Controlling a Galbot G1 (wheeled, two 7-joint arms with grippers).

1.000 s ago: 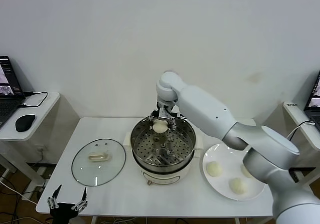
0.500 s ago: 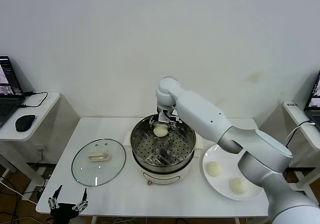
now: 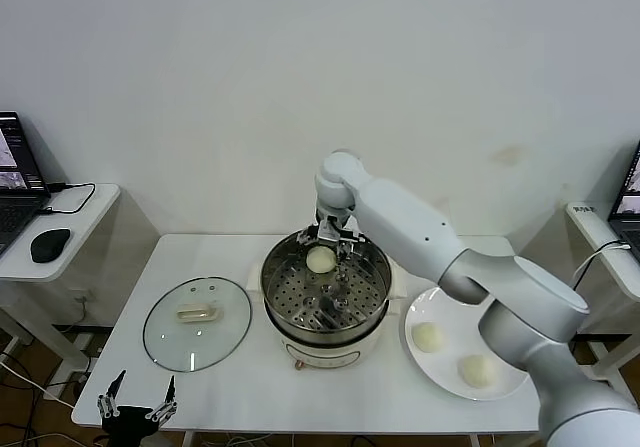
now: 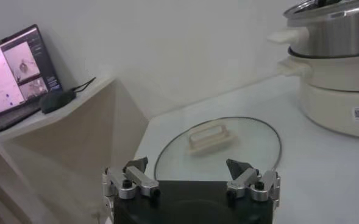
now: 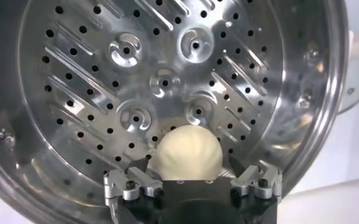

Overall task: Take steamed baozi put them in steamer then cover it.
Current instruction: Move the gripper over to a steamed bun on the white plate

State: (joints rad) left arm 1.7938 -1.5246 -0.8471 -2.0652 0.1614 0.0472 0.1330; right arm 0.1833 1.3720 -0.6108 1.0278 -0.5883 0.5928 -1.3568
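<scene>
The steamer (image 3: pixel 326 317) stands mid-table, its perforated tray (image 5: pixel 161 79) showing. One steamed baozi (image 3: pixel 320 259) rests on the tray at the far side. My right gripper (image 3: pixel 325 241) hovers just over it. In the right wrist view the baozi (image 5: pixel 187 152) sits between the spread jaws of the right gripper (image 5: pixel 189 165), which is open. Three more baozi (image 3: pixel 428 337) (image 3: pixel 477 370) lie on the white plate (image 3: pixel 455 345) to the right. The cover (image 3: pixel 197 323) lies flat to the left of the steamer. My left gripper (image 3: pixel 135 407) is parked open off the table's front left corner.
A side table on the far left holds a laptop (image 3: pixel 18 182) and a mouse (image 3: pixel 50 244). In the left wrist view the cover (image 4: pixel 219 146) lies just ahead of the left gripper (image 4: pixel 191 167), with the steamer (image 4: pixel 337 67) beyond it.
My right gripper lowered the baozi onto the far side of the steamer tray and its jaws spread apart. The left arm stayed put.
</scene>
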